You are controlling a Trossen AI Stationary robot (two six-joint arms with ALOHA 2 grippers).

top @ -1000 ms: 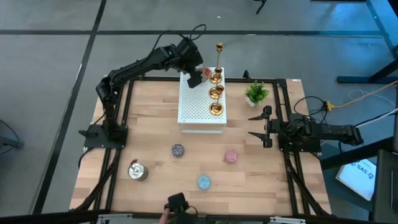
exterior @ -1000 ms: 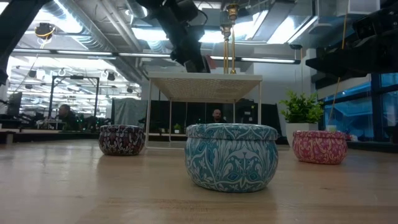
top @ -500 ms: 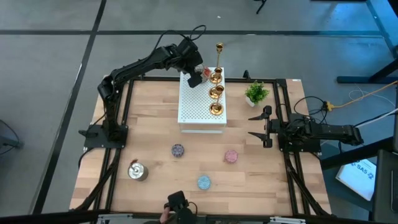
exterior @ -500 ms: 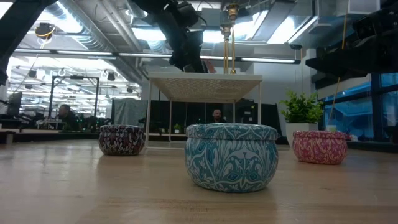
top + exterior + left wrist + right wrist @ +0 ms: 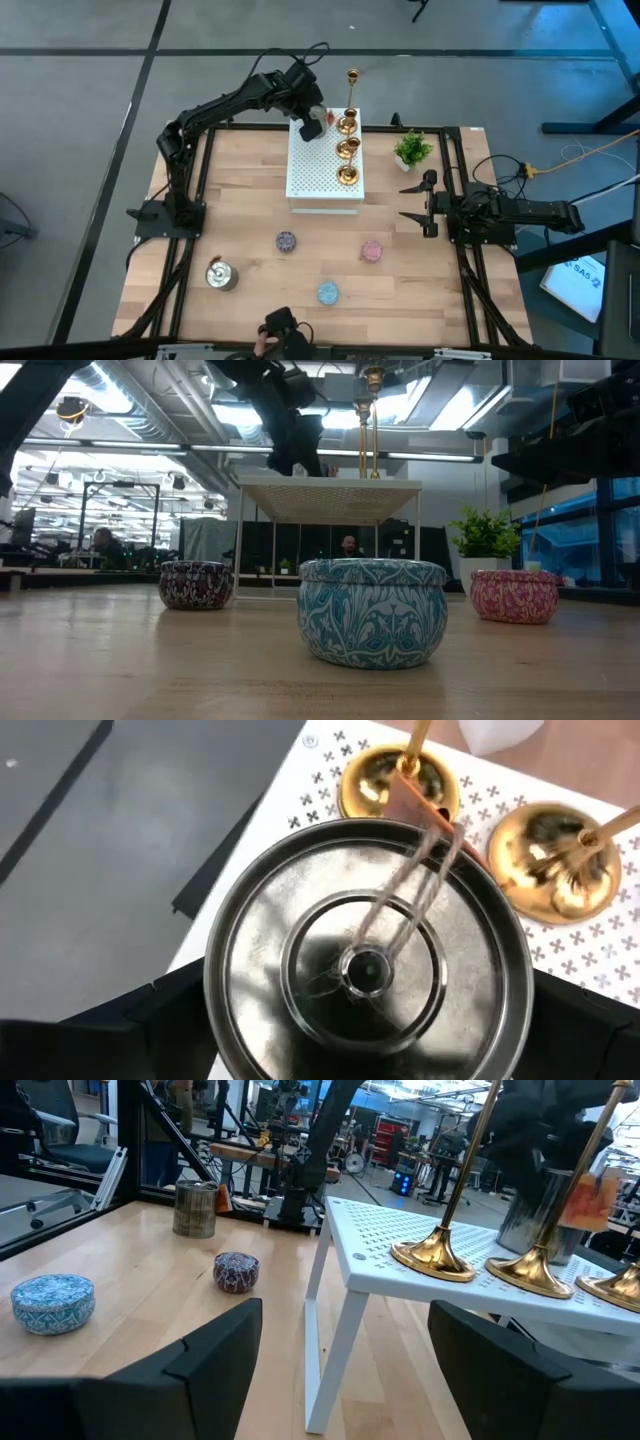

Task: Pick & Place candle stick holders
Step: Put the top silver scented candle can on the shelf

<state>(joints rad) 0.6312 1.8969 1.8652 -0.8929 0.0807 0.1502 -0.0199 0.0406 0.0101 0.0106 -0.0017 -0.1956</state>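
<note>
My left gripper (image 5: 310, 124) is over the far left corner of the white perforated box (image 5: 318, 178), shut on a silvery cylindrical cup (image 5: 365, 965) that carries a string and a copper tag. The cup also shows in the right wrist view (image 5: 522, 1220). Three gold candle stick holders (image 5: 347, 148) stand by their round bases in a row on the box, just right of the cup. The far one is tall and thin (image 5: 352, 78). A second silvery cup (image 5: 221, 274) stands on the table at the near left. My right gripper (image 5: 414, 204) waits open at the table's right side. My left gripper holds the silvery cup by its round outer wall (image 5: 215, 1020), pinched between the two fingers (image 5: 140, 1035), one on each side. The cup stands upright over the box's far left corner. I cannot tell whether its lower end rests on the box top.
Three small round tins lie on the near half of the table: purple (image 5: 286, 241), pink (image 5: 372, 250) and blue (image 5: 328, 293). A small green potted plant (image 5: 411, 150) stands right of the box. A dark device with a person's hand (image 5: 278, 335) sits at the near edge.
My left gripper has come down a little with the silvery cup, staying over the box's far left corner.
</note>
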